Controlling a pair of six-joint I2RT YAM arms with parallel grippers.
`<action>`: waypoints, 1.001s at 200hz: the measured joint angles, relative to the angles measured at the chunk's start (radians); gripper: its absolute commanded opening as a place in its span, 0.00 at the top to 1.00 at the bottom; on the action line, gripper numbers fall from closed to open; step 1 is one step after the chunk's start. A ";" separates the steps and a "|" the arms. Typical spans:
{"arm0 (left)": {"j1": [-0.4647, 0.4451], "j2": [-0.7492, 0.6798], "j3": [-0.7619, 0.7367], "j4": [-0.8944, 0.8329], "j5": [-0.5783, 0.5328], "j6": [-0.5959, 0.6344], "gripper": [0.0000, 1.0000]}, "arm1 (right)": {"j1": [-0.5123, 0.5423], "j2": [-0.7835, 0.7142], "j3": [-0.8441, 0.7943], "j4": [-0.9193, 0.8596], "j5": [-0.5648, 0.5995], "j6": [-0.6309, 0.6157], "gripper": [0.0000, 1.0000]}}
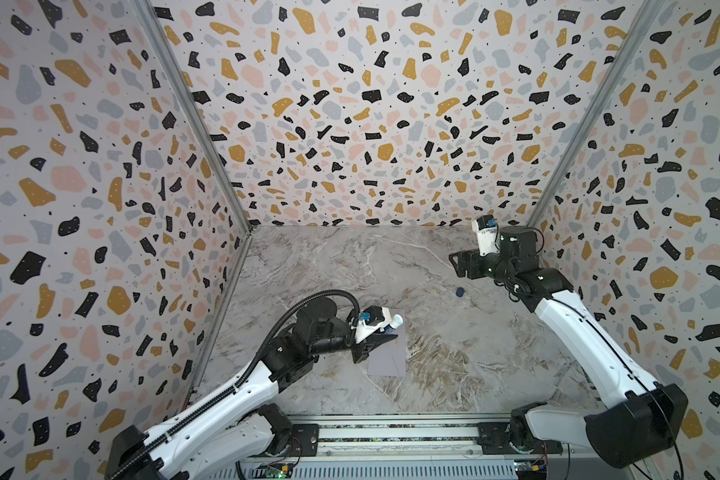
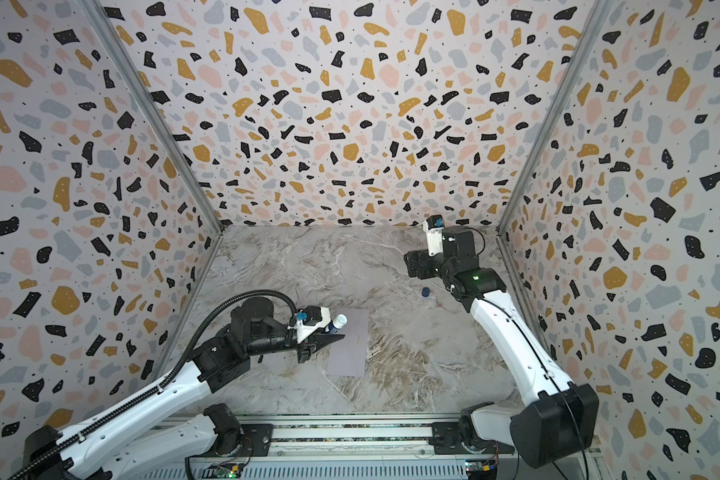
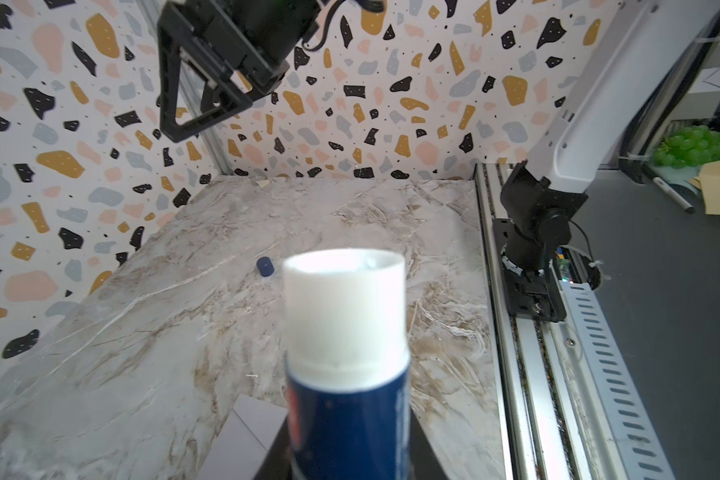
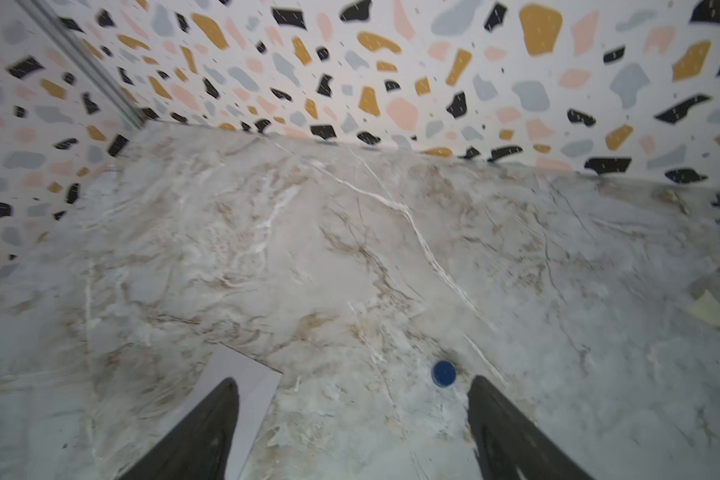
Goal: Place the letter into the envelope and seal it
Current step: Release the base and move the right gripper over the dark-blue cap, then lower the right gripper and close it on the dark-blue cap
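Left claw (image 1: 385, 332) clamped on an uncapped glue stick (image 1: 395, 321), blue barrel with the white tip out. That arm is stretched high over the envelope's (image 1: 389, 357) far end. Right claw (image 4: 352, 384) has jaws wide and empty, arm raised and bent at the far right. Envelope lies flat, a grey-lavender rectangle on the marbled bench (image 1: 350, 266). Small blue cap (image 1: 460, 292) lies loose near the right claw.

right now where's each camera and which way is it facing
both top views: high up front, looking down on table, left arm, right arm, left gripper over the envelope.
left wrist: on the left arm, looking past its glue stick across the table at the right arm.
right wrist: above the table, looking down across it to a wall; right gripper's open fingers show.
shared: the blue cap shows in all.
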 measured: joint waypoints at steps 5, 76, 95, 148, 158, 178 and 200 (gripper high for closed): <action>0.000 0.006 0.000 -0.007 0.010 0.002 1.00 | -0.011 0.013 -0.009 -0.001 0.006 0.000 0.12; 0.000 0.043 0.000 -0.053 0.024 0.016 0.99 | -0.071 0.195 -0.027 -0.015 0.133 -0.007 0.17; 0.000 0.044 0.000 -0.058 0.023 0.021 0.99 | -0.074 0.278 -0.007 -0.037 0.151 -0.012 0.18; 0.000 0.045 -0.001 -0.063 0.016 0.023 0.98 | -0.074 0.426 0.042 -0.070 0.176 -0.015 0.22; 0.000 0.047 -0.001 -0.062 0.016 0.023 0.98 | -0.072 0.437 0.047 -0.074 0.183 -0.015 0.23; 0.000 0.054 -0.001 -0.063 0.016 0.023 0.98 | -0.064 0.458 0.063 -0.077 0.205 -0.016 0.25; 0.000 0.059 -0.001 -0.064 0.016 0.023 0.97 | -0.043 0.492 0.092 -0.082 0.236 -0.017 0.30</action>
